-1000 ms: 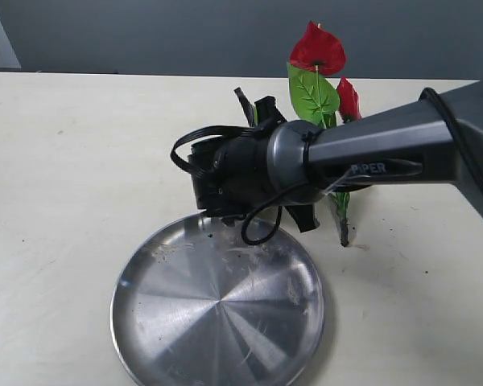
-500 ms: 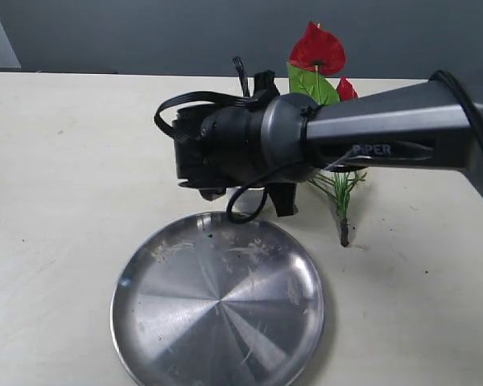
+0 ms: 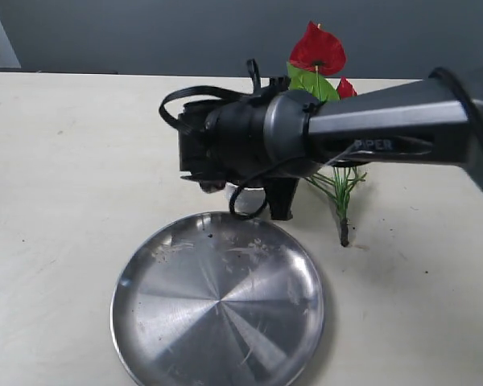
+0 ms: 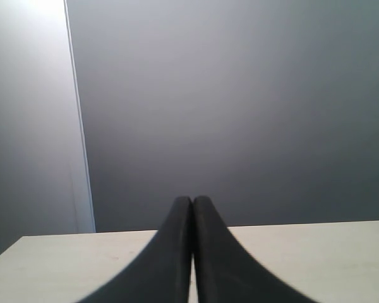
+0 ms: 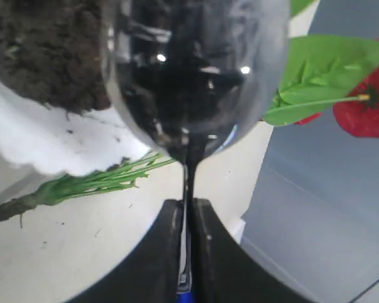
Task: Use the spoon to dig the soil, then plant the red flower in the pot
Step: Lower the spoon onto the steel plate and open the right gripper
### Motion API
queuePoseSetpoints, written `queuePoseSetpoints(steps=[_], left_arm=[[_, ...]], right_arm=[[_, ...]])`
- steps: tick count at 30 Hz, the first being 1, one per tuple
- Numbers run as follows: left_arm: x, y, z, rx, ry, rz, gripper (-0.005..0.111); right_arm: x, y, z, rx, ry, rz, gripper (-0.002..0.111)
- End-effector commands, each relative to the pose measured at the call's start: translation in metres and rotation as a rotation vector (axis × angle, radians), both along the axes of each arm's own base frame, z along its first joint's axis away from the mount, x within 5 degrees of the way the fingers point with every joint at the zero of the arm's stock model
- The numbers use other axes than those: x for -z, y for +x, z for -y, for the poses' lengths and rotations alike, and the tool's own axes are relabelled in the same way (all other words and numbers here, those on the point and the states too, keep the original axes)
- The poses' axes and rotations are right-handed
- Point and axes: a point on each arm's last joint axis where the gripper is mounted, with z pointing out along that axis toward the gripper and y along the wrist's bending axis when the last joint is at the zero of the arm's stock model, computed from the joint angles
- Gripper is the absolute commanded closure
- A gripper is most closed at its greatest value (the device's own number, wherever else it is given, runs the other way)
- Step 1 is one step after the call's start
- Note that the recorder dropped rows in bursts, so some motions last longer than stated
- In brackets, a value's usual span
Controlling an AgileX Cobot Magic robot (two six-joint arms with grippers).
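Exterior view: high, angled down over the table [image 3: 56, 161], facing the grey wall. Left wrist view: low, level, aimed at that wall. Right wrist view: close on the spoon [image 5: 196, 76]; shares the red flower [image 3: 318, 50] with exterior.

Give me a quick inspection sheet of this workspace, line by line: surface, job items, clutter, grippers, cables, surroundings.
Surface: pale table, scattered dark specks.
Spoon: held by right gripper, spoon bowl hangs over the pot rim.
Soil: dark soil sits in white pot.
Red flower: red flower lies on the table beside the pot, not yet planted.
Clutter: steel plate, smeared, a few crumbs.
Grippers: right shut on the spoon handle; left gripper shut, holding nothing, away from the work.
Cables: black cable looped over the right wrist.
Surroundings: grey wall behind the table.
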Motion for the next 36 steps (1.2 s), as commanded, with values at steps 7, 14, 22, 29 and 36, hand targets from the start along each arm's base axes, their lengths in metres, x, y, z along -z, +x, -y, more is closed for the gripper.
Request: queuePoseSetpoints(steps=[7,14,22,29,36], left_arm=[[-0.001,0.000,0.001,0.010,-0.011,0.009,0.106],[-0.001,0.000,0.001,0.010,-0.011,0.009,0.106],[-0.001,0.000,0.001,0.010,-0.011,0.009,0.106],[-0.001,0.000,0.001,0.010,-0.011,0.009,0.106],[-0.001,0.000,0.001,0.010,-0.011,0.009,0.106]], right_arm=[[-0.065,-0.046,0.009,0.280,0.533,-0.318,0.109],[-0.037,-0.065,-0.019,0.219,0.647,-0.646,0.109],[0.019,-0.061,-0.026,0.280,0.500,-0.697,0.109],[0.036,-0.061,-0.028,0.305,0.462,-0.723,0.109],[0.034,-0.066,-0.027,0.312,0.453,-0.772,0.109]])
